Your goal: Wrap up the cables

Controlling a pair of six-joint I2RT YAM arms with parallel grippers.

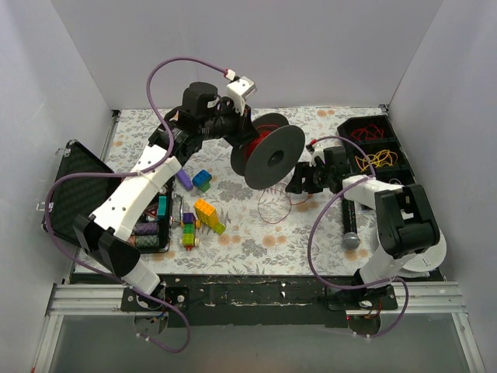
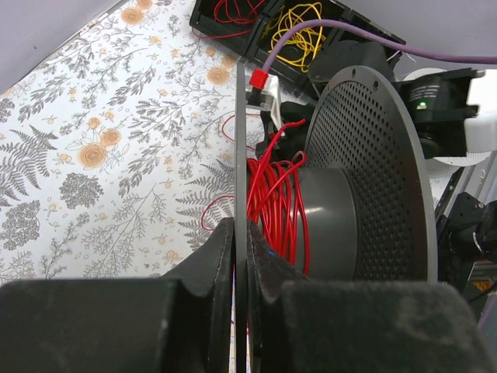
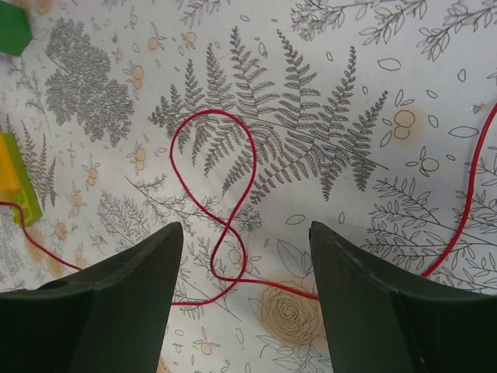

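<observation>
My left gripper [image 1: 242, 146] is shut on one flange of a black spool [image 1: 269, 152] and holds it above the table's middle. In the left wrist view the fingers [image 2: 216, 256] clamp the thin flange edge [image 2: 241, 155], and thin red wire [image 2: 276, 198] is wound loosely round the grey hub. A loose length of the red wire [image 1: 273, 207] lies in loops on the floral cloth below the spool. My right gripper [image 1: 300, 185] is open, low over that wire. In the right wrist view a wire loop [image 3: 221, 202] lies between the spread fingers [image 3: 124, 303], untouched.
A black divided tray [image 1: 404, 162] at the back right holds red and yellow wire bundles. Coloured toy bricks [image 1: 206, 214] and a tray of thread spools [image 1: 147, 231] lie at front left. An open black case [image 1: 74, 190] is at the left edge. A white roll [image 1: 432, 253] sits by the right base.
</observation>
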